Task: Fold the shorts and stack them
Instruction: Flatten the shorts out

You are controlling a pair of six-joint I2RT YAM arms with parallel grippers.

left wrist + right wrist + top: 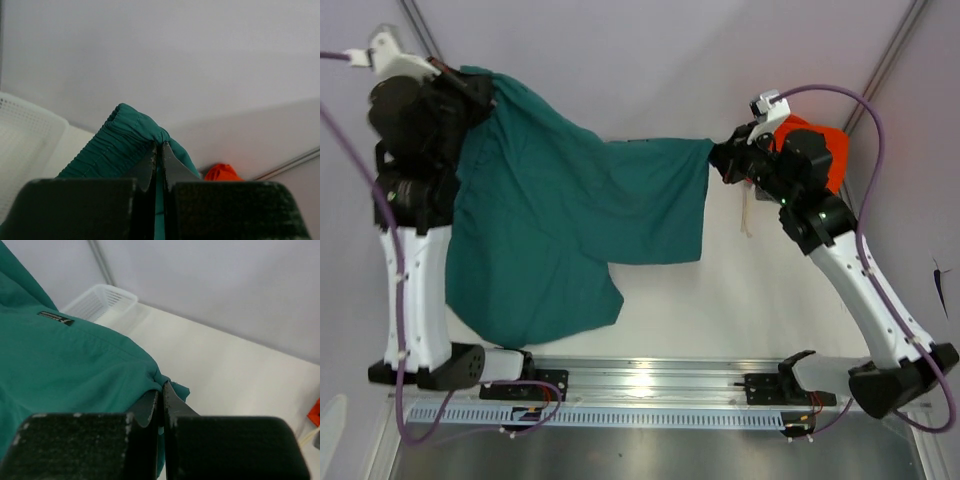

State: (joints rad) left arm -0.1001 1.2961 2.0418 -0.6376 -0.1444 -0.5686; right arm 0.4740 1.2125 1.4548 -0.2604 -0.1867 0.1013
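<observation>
The teal-green shorts [570, 220] hang stretched between my two grippers above the table, with one leg drooping toward the near edge. My left gripper [480, 88] is shut on the gathered elastic waistband [125, 135] at the far left. My right gripper [723, 155] is shut on a corner of a leg hem [172, 387] at the right. A small dark label [56, 318] shows on the fabric in the right wrist view. The drawstring is hidden.
A bright orange folded garment [828, 150] lies behind the right arm at the far right and also shows in the left wrist view [222, 172]. A white mesh basket [102, 300] stands at the left. A metal rail [650, 385] runs along the near edge.
</observation>
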